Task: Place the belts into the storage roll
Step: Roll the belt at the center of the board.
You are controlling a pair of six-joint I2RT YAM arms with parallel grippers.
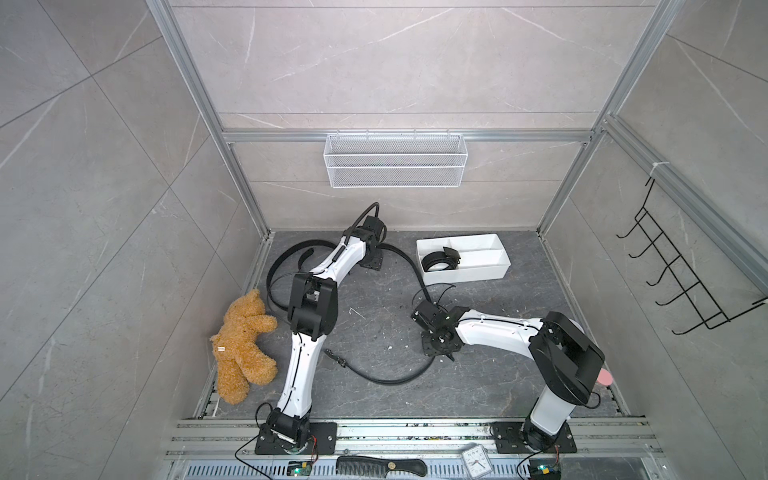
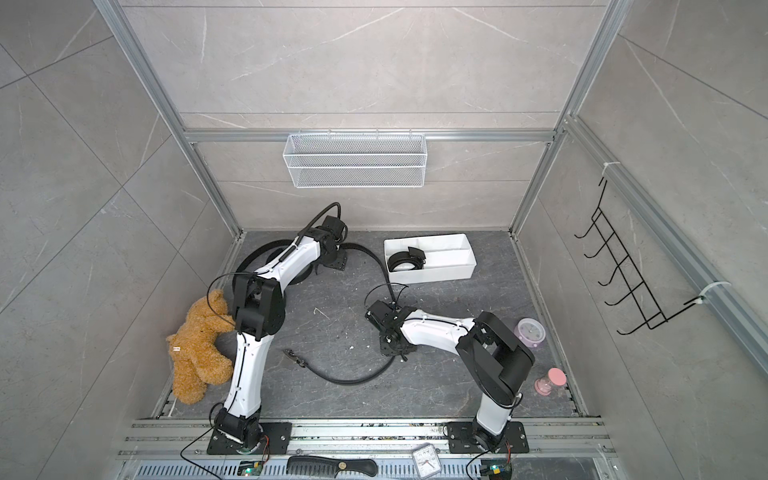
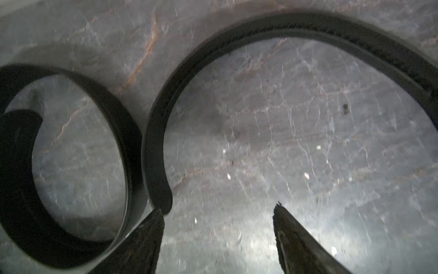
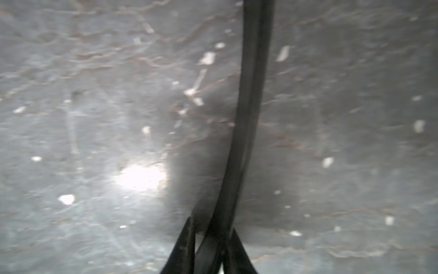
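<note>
The white storage roll (image 1: 490, 271) (image 2: 451, 272) sits at the back right of the floor, with one coiled black belt (image 1: 436, 262) in its left compartment. A second belt (image 1: 386, 379) (image 4: 247, 113) curves across the floor, buckle end toward the front left. My right gripper (image 1: 439, 347) (image 4: 213, 233) points down and is shut on this belt mid-length. A third belt (image 1: 272, 270) (image 3: 237, 33) loops at the back left, partly hidden by the left arm. My left gripper (image 1: 372, 259) (image 3: 218, 210) hangs open just over the floor, one fingertip (image 3: 157, 214) beside a strap end.
A brown teddy bear (image 1: 245, 345) lies at the left edge. A white wire-mesh basket (image 1: 395, 160) hangs on the back wall and a black hook rack (image 1: 681, 270) on the right wall. A purple clock (image 2: 530, 332) and pink timer (image 2: 550, 380) stand right; a comb (image 1: 380, 465) lies in front.
</note>
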